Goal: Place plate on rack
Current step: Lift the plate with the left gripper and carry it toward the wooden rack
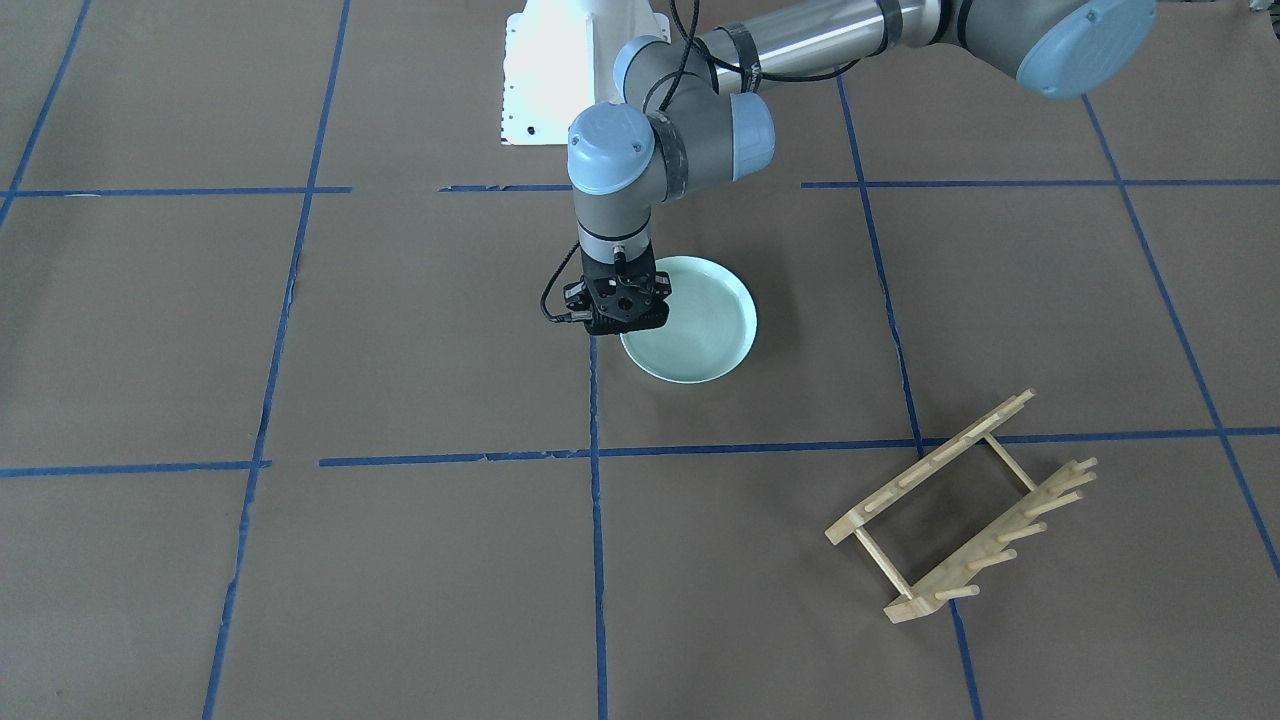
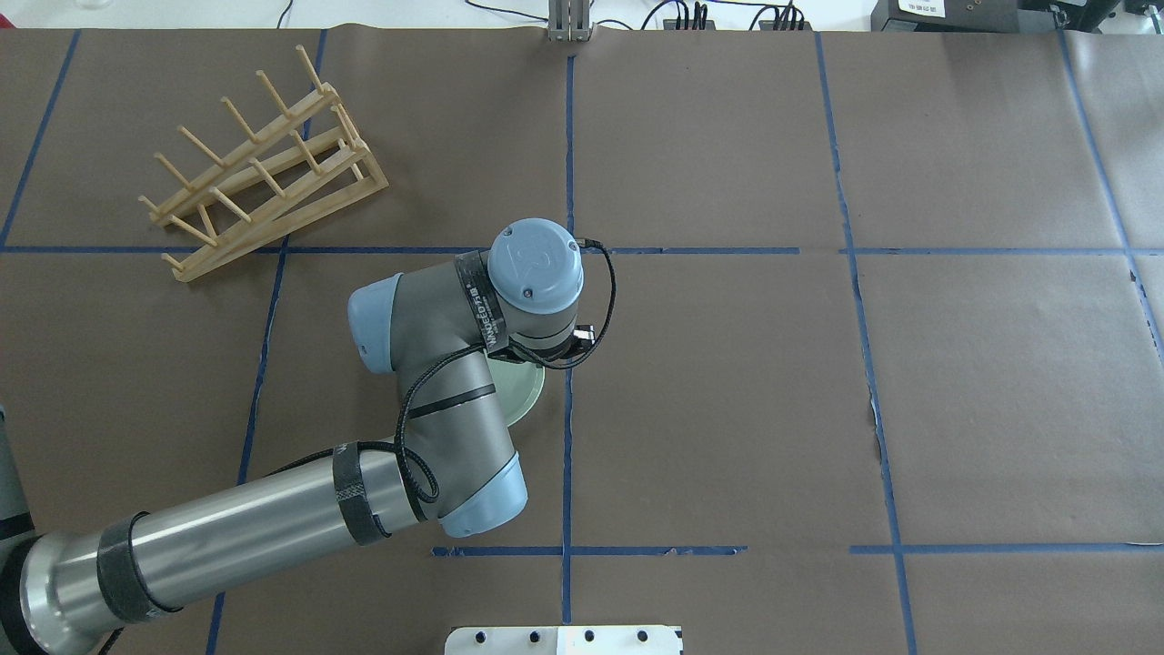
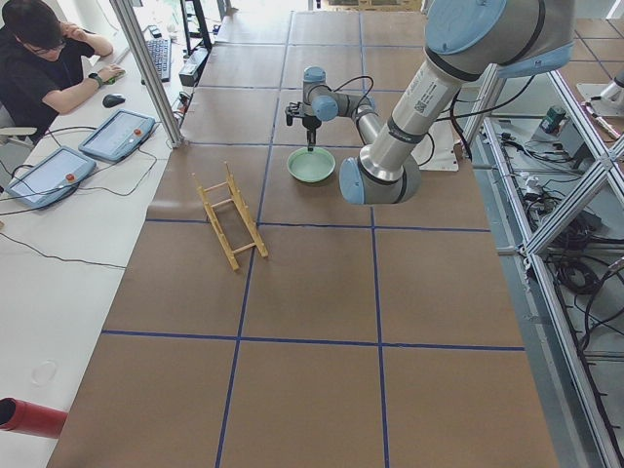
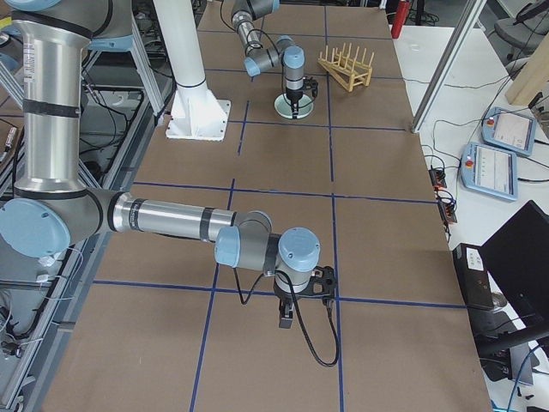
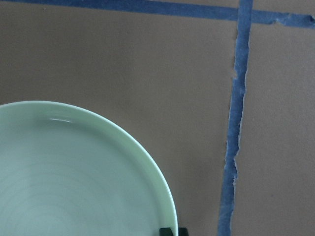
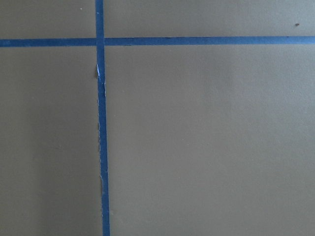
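The pale mint-green plate [image 1: 700, 320] lies flat on the brown table near the middle; it also shows in the left wrist view [image 5: 74, 177]. My left gripper [image 1: 618, 318] points straight down at the plate's rim. In the left wrist view its two dark fingertips [image 5: 167, 231] stand close together, one on each side of the rim. The wooden rack [image 1: 960, 510] stands apart from the plate, at the far left in the overhead view [image 2: 264, 173]. My right gripper [image 4: 296, 300] hovers over bare table far from both; I cannot tell if it is open or shut.
Blue tape lines [image 1: 597, 560] cross the brown table. The white robot base plate [image 2: 564, 639] sits at the robot's edge. An operator [image 3: 49, 58] with tablets [image 3: 117, 135] sits beyond the far edge. A red cylinder [image 3: 29, 417] lies off the table's corner.
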`<state>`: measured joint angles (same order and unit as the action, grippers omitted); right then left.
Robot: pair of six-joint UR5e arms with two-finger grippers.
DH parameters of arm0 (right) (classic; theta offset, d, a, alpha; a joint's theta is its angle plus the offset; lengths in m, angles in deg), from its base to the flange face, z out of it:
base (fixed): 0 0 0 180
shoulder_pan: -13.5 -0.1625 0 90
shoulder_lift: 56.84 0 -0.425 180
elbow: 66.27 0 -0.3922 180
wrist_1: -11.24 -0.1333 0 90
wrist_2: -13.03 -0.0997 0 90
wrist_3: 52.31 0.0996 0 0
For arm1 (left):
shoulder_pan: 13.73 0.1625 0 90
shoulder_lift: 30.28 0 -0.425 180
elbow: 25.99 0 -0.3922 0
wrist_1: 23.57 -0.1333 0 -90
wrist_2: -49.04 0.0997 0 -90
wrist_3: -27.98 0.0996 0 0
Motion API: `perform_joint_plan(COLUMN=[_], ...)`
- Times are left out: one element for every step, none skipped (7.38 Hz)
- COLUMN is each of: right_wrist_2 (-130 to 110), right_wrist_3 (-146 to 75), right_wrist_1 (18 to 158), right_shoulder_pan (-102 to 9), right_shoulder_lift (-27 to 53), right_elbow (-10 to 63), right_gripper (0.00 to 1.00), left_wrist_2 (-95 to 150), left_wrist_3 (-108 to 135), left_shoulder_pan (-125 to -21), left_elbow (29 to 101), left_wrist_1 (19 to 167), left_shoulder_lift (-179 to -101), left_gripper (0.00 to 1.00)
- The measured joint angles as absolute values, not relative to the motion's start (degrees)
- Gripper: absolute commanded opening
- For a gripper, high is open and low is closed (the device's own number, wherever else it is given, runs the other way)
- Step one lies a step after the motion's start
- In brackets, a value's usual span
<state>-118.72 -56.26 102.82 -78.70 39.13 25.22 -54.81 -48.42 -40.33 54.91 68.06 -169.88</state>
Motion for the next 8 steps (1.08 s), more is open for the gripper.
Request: perform_joint_plan(right_wrist_2=[-118.7, -118.7, -118.7, -118.7, -118.7, -118.7, -118.7, -118.7], right_wrist_3=[-56.3, -56.3, -56.3, -56.3, -56.3, -56.3, -56.3, -56.3], right_wrist_1=[102.8, 102.8, 102.8, 102.8, 102.8, 102.8, 102.8, 102.9], right_shoulder_pan=[-78.7, -78.7, -78.7, -78.7, -78.7, -78.7, -78.7, -78.7], right_shoulder_lift=[39.1, 39.1, 39.1, 39.1, 39.1, 39.1, 39.1, 39.1], right_elbow=[25.2, 25.2, 25.2, 25.2, 25.2, 25.2, 25.2, 25.2], right_gripper=[1.00, 1.00, 1.00, 1.00, 1.00, 1.00, 1.00, 1.00], left_wrist_2=[-54.7, -54.7, -54.6, -54.5, -54.5, -54.6, -55.2, -56.4], left_wrist_3=[-47.9, -46.6, -45.1, -43.8, -42.5, -41.7, -41.3, -41.4], left_shoulder_pan=[-40.7, -41.5, -42.9, -44.9, -47.9, -52.0, -56.6, -60.2], left_elbow=[58.2, 62.7, 67.6, 72.4, 76.9, 81.1, 85.1, 89.3], left_wrist_1=[64.2, 58.6, 52.4, 46.9, 42.6, 39.6, 37.9, 37.3], left_shoulder_lift=[-169.7, -169.6, -169.6, -169.6, -169.8, -170.0, -170.0, -169.5], left_gripper=[0.00, 0.00, 0.00, 0.00, 0.00, 0.00, 0.00, 0.00])
